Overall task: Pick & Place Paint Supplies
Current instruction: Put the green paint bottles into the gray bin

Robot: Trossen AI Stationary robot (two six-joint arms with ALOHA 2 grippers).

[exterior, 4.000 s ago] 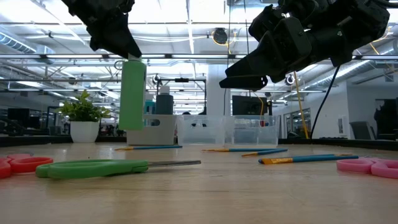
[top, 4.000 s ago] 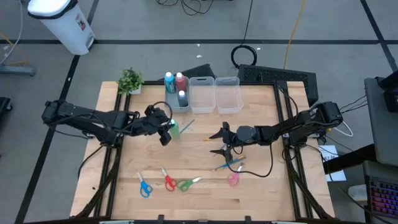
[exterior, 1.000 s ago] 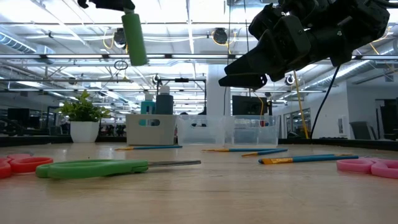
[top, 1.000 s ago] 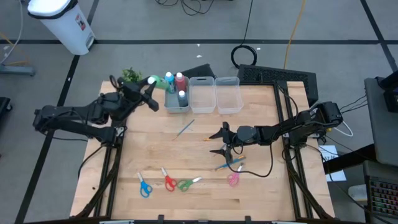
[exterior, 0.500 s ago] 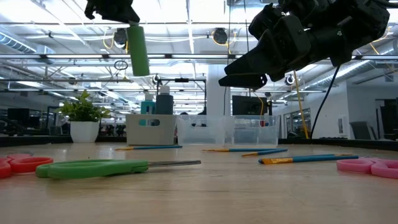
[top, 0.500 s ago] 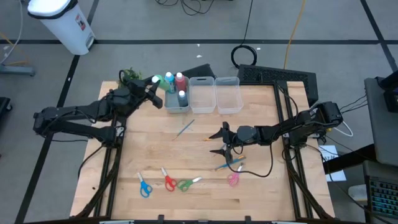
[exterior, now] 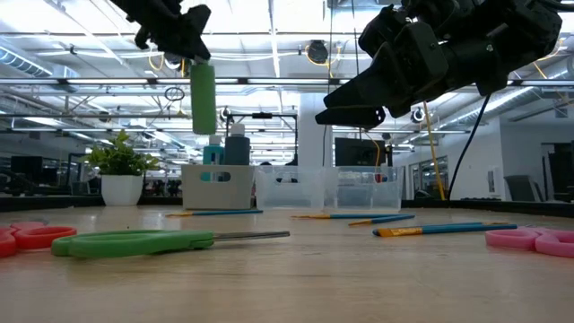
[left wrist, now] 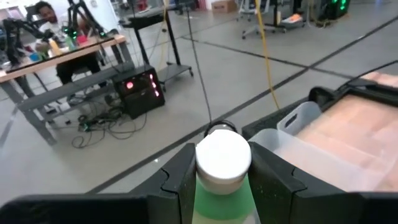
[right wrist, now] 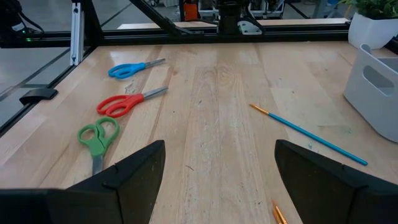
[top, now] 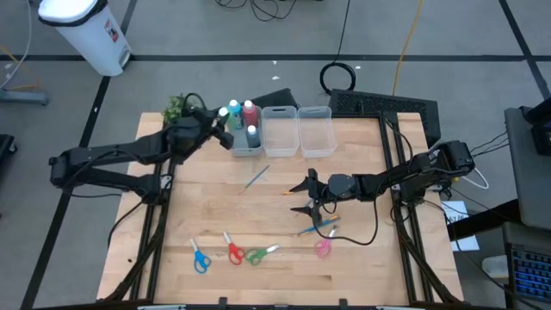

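My left gripper is shut on a green paint bottle with a white cap. It holds the bottle high above the table, beside the far left corner of the grey bin. The bin holds blue, red and dark bottles. My right gripper hovers open over the table's middle right with nothing between its fingers. A blue brush and another brush lie flat on the wood. Blue, red, green and pink scissors lie near the front edge. My left gripper pinches the green bottle by its white cap, between its two fingers. The fingers come nearly level from the table's left side. The bottle hangs upright below them, cap up, clear of the table and the bin.
Two clear bins stand to the right of the grey bin. A small potted plant stands at the far left corner. There is bare wood between the bins and the scissors.
My left gripper has carried the green bottle toward the table's right, closer to the grey bin, and has come down. The bottle, tilted a second ago, now hangs upright and lower.
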